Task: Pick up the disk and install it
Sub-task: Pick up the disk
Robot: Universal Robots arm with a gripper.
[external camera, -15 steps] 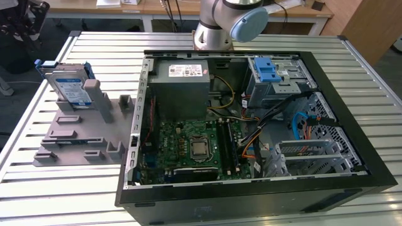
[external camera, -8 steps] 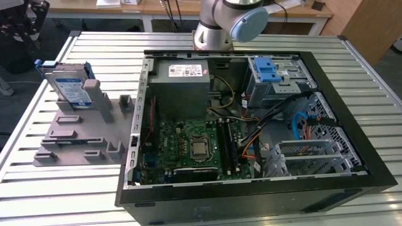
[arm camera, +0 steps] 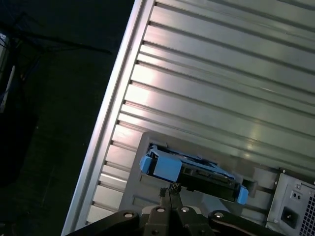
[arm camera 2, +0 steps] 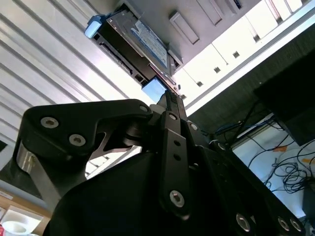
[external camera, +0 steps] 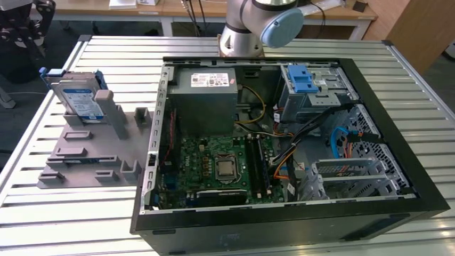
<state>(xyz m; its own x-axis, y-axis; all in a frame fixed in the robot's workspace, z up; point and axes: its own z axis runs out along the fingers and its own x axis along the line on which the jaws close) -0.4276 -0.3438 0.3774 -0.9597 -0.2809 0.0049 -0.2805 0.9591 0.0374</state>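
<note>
Above the slatted table (external camera: 71,224), we see our gripper (arm camera: 170,191) pinched closed and empty near the disk (external camera: 76,98), which stands on edge in a grey holder (external camera: 92,154) beside the open computer (external camera: 284,234).

The exterior view has soft, even light from above, with only mild shadow inside the open computer case (external camera: 284,232). In the first wrist view a strong glare lies across the slats of the table (arm camera: 221,73), and the floor (arm camera: 44,123) beside it is nearly black. In the second wrist view the gripper (arm camera 2: 170,98) stands dark against slats burnt out to white.
</note>
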